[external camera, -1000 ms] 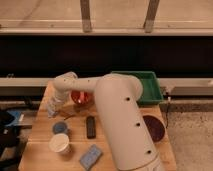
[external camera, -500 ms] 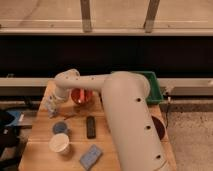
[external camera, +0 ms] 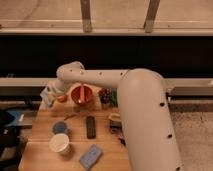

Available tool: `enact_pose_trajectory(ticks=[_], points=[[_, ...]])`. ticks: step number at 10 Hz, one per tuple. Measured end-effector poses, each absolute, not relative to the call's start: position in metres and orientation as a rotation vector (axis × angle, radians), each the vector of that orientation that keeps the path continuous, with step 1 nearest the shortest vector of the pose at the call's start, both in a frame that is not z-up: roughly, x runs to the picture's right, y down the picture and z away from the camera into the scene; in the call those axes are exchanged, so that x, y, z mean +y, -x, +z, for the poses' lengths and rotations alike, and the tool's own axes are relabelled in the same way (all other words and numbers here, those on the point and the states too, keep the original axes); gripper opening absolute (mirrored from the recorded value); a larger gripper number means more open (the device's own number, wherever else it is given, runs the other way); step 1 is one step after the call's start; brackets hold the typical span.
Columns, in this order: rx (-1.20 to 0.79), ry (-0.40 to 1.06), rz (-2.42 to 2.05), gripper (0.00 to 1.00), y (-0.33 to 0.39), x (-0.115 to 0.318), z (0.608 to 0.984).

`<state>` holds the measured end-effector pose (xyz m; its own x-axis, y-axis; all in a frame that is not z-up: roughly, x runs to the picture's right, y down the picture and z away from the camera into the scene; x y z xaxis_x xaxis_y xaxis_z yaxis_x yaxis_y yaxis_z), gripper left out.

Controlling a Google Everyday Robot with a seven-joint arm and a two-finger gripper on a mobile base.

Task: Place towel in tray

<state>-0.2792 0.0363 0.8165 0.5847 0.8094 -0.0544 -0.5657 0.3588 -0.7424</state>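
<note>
- Your gripper (external camera: 53, 94) is at the far left edge of the table (external camera: 42, 137), reached there by the arm (external camera: 100, 77) stretching across from the right.
- The arm passes over the back of the table, so it hides most of the tray (external camera: 114, 98). You see only a green sliver of the tray below the forearm, beside a dark object (external camera: 105, 95) you cannot identify from here.
- The towel (external camera: 48, 96) is a pale blue-grey bundle right at the gripper, at the table's left edge. It is well apart from the tray, with the red bowl (external camera: 81, 95) between them.
- The fingers are closed. The cloth sits directly against them, so they appear to be pinching the towel, though you cannot see the contact itself clearly.
- A tight pinch makes sense here, since soft, folded cloth gives little to hold and could slip from a loose grip on the way.
- The carry looks like the step ahead: up and to the right, over the red bowl, towards the tray.
- Do not confuse the towel with the round blue-grey disc (external camera: 60, 127) or the flat sponge (external camera: 91, 156) nearer the front. The black remote (external camera: 90, 126) and the white cup (external camera: 60, 144) lie there too, clear of the likely path.
</note>
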Motion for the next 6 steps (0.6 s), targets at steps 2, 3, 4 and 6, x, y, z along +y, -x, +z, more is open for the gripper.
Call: enact_pose_trajectory(ticks=[2, 3, 4, 6], points=[[-0.329, 0.759, 0.949, 0.00, 0.257, 0.023, 0.811], [-0.302, 0.729, 0.986, 0.00, 0.234, 0.016, 0.808], [-0.280, 0.708, 1.014, 0.00, 0.217, 0.012, 0.806], [-0.226, 0.661, 1.088, 0.00, 0.175, 0.003, 0.801]])
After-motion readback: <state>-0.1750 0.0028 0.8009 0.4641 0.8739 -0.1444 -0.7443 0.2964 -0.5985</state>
